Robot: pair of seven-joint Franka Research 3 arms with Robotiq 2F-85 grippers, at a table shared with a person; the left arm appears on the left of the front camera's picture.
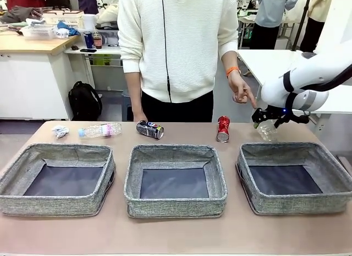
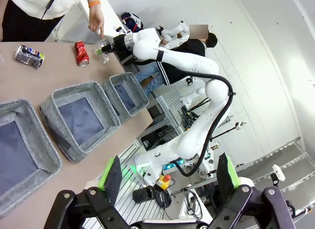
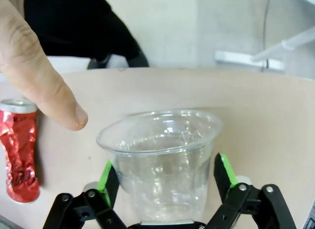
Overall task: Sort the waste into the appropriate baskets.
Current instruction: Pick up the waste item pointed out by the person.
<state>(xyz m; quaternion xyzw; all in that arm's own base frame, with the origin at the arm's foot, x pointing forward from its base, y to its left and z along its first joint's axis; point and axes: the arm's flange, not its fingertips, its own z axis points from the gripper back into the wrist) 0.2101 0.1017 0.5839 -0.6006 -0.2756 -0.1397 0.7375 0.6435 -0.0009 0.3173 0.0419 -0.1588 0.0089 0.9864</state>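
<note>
Right gripper (image 1: 265, 124) sits at right of the front frame, just behind the right-hand grey woven fabric basket (image 1: 300, 203), with its fingers either side of a clear plastic cup (image 1: 268, 132) that lies on its side on the beige table (image 1: 176, 234). In the right wrist view the green pads (image 3: 106, 176) bracket the cup's wall; the left pad looks to be against it and the right one close. I cannot tell whether it is actually clamped. The person's hand (image 1: 240, 90) points down at the cup from above, and in the wrist view the fingertip is at upper left, near the rim but apart from it. A crumpled red soda can (image 1: 223, 129) lies on its side just left of the cup. A dark blue-black soda can (image 1: 150, 129) lies on its side behind the middle grey woven basket (image 1: 175, 205). A clear blue-capped plastic bottle (image 1: 100, 130) lies flat, with a small white paper wad (image 1: 60, 131) to its left — both behind the left grey woven basket (image 1: 55, 203). All three baskets show only their dark bottoms. Left gripper (image 2: 168, 170) is at the bottom of its own view, released — fingers spread wide, nothing between them, off the table's edge.
</note>
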